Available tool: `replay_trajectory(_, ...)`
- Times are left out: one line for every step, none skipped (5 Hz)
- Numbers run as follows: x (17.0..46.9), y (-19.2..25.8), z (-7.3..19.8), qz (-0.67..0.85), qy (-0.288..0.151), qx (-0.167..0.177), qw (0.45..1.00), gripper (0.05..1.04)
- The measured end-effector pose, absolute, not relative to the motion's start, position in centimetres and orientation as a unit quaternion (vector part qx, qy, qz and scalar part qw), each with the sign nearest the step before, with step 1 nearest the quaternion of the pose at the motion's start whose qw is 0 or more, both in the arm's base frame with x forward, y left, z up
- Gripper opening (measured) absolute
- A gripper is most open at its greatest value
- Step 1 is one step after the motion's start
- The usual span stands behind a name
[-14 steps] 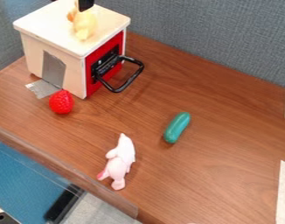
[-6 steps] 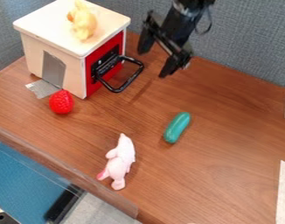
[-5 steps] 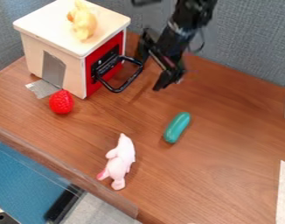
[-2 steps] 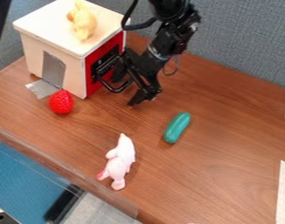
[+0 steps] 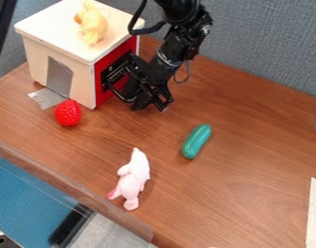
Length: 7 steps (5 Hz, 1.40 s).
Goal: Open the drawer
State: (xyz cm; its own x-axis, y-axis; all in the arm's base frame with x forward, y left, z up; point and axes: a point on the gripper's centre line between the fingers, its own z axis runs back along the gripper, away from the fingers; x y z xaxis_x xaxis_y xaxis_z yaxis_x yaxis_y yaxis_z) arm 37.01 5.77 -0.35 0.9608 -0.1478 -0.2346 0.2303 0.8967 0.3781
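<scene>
Red panelling marks the drawer front [image 5: 125, 47], set flush in the face of the pale wooden box [image 5: 82, 80] at the upper left of the camera view; the drawer is judged to be closed. The black handle [image 5: 115, 93] projects from this front, and the black gripper [image 5: 141, 98] is positioned at it, overlapping its outer part. How wide the gripper is set, and whether the handle is held, cannot be told, as black parts are overlaid on black. The step in hand is judged to be the securing of the handle, to be followed by a pull straight out from the red face. Should the handle be only grazed or hooked near its end, it could be slipped off once pulled. Should the pull be made askew, the drawer could be jammed, or the whole box dragged or turned; by such a jolt the yellow toy [image 5: 92, 25] on the box top could be toppled. Beside the box's near corner, a red strawberry [image 5: 68, 113] is placed, which could be nudged if the box were swung. Farther out on the wooden table [image 5: 244, 193], a green toy vegetable [image 5: 197, 141] and a pale pink toy [image 5: 133, 181] are found, both well apart from the handle.
</scene>
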Motion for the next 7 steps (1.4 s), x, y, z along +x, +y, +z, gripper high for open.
replay_trajectory(36.9,5.1,-0.4,-0.084,0.099,0.192,0.973,0.215)
replay_trajectory(36.9,4.2,-0.5,-0.081,0.099,0.177,0.976,0.195)
replay_trajectory(37.0,1.6,-0.4,-0.097,0.098,0.168,0.976,0.193)
replay_trajectory(37.0,0.1,-0.2,-0.11,0.095,0.167,0.975,0.193)
replay_trajectory(37.0,-1.0,0.0,-0.113,0.092,0.164,0.976,0.193)
replay_trajectory(37.3,-2.7,0.4,-0.116,0.087,0.152,0.978,0.193)
replay_trajectory(37.5,-3.5,0.7,-0.114,0.085,0.142,0.98,0.193)
